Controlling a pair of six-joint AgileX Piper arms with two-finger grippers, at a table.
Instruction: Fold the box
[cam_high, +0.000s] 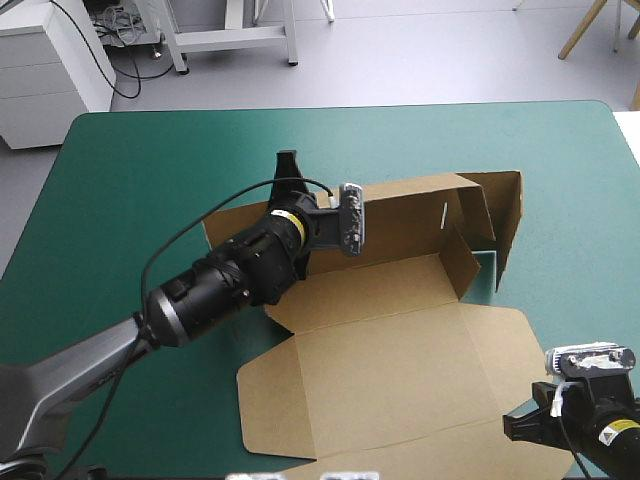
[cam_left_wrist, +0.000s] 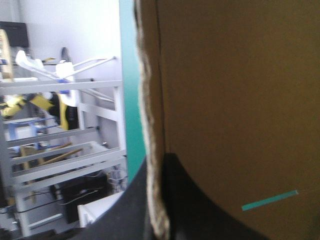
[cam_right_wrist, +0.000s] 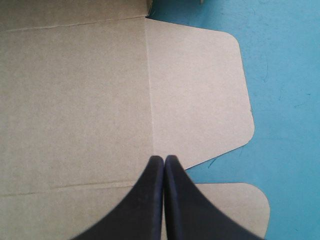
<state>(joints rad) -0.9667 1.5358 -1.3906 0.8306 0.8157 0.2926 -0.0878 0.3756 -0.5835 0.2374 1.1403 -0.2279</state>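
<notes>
High view: left gripper (cam_high: 288, 160) clamps the box's (cam_high: 400, 360) edge; right gripper (cam_right_wrist: 164, 159), pinched together, above its lid (cam_right_wrist: 75, 100).

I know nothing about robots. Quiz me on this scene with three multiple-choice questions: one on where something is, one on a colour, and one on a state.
1. Where does the left gripper grip the box?
A. on a raised wall at the far side
B. on the flat flap at the near edge
C. nowhere, it hangs beyond the table

2. What colour is the cover?
A. red
B. teal-green
C. white

3. How does the right gripper stand?
A. fingers wide apart
B. shut, nothing between the fingers
C. shut on the box

Answers:
1 A: the left wrist view shows the board's edge between its fingers, and the high view places it at the far wall.
2 B: teal-green shows all round the box.
3 B: its fingers meet in one point over the flat board.
</notes>
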